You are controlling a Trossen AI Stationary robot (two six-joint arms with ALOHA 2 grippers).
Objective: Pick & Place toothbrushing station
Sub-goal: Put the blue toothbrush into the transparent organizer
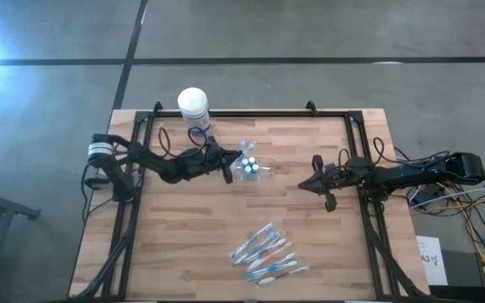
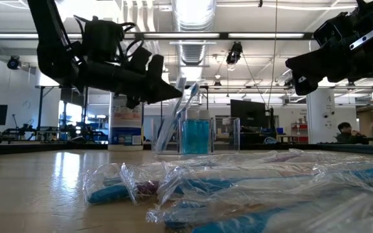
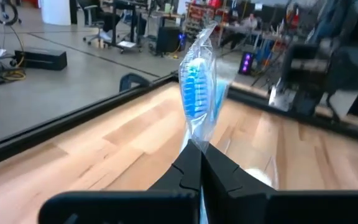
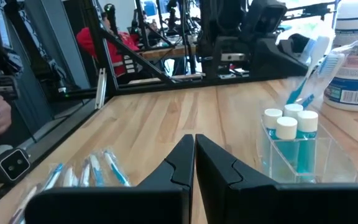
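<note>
Left gripper (image 1: 228, 172), jaws pinched on a wrapped toothbrush (image 3: 196, 93), should lower it upright into the clear cup (image 1: 251, 168) (mid-worktop); right gripper (image 1: 325, 187) waits, jaws closed, empty.

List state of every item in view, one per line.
clear cup: upright, holds four tubes and wrapped toothbrushes.
tubes: upright in cup, capped.
wrapped toothbrush: pinched in left gripper, at the cup.
loose toothbrushes: lying in a pile, wrapped.
canister: upright, lidded.
right gripper: shut, empty.
</note>
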